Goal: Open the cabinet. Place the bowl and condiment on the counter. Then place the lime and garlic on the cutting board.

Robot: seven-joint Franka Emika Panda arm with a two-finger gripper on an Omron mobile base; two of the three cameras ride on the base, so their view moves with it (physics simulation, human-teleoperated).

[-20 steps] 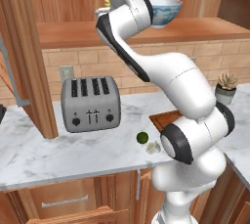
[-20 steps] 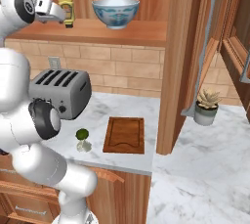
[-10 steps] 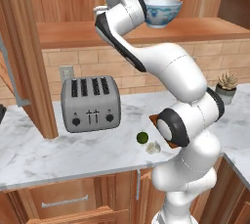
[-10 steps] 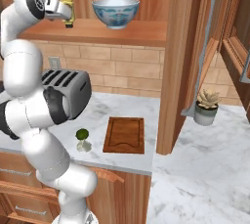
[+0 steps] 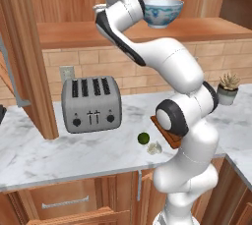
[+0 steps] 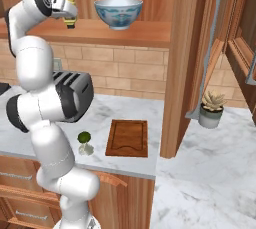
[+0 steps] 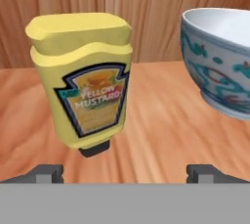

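So the jaws are spread as wide as they go and holding nothing, lined up on the condiment (image 7: 83, 78) on the cabinet (image 6: 125, 33) shelf. The bottle stands on its dark cap, long axis near vertical, leaning a bit, label facing the hand. It looks tippy to me: one finger nudging it first could topple it into the bowl (image 7: 219, 61) just beside it, or off the shelf

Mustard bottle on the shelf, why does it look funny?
The mustard bottle stands upside down on the cabinet shelf, resting on its small dark cap and leaning a little. The bowl beside it sits normally.
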